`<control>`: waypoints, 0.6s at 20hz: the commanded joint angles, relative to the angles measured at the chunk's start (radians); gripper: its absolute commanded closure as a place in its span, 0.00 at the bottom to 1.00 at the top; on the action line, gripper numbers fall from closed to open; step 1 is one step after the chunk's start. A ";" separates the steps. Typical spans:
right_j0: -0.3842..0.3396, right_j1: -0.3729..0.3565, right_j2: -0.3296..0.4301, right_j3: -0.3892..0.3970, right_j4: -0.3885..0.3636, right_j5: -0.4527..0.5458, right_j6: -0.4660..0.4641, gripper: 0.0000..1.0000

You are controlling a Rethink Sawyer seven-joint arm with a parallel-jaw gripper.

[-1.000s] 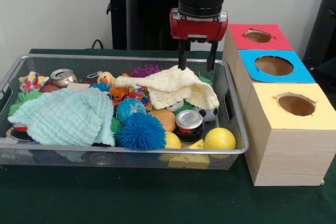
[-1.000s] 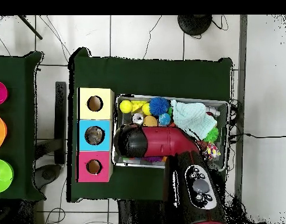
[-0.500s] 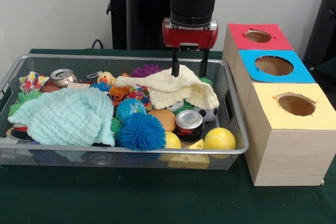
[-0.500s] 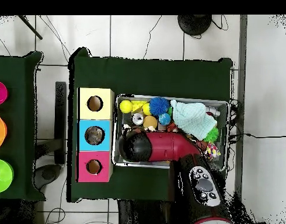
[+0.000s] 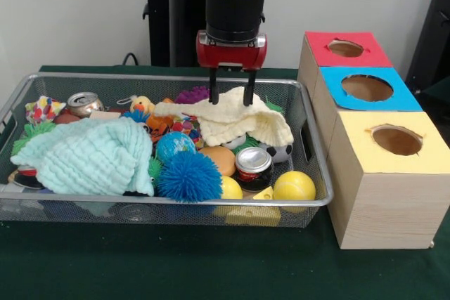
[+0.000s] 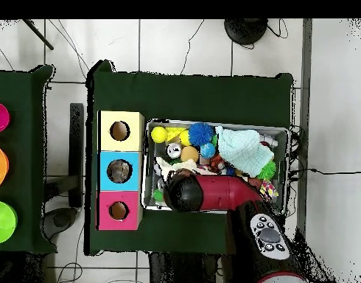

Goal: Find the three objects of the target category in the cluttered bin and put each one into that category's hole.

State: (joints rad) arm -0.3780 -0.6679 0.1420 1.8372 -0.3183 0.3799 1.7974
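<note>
Hovering gripper [image 5: 230,96] — jaws apart, over yellow cloth [image 5: 232,121], bin [image 5: 169,204]

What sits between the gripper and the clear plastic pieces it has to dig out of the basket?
No clear plastic piece shows in either view. The open gripper hangs right over a pale yellow cloth draped on the toys in the basket; a mint cloth covers more. Both could hide them.
</note>
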 commanded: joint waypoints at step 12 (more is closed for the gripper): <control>0.018 0.131 -0.012 0.012 -0.074 -0.156 0.109 0.00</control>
State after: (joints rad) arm -0.3788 -0.6085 0.1327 1.8366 -0.3470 0.2981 1.7974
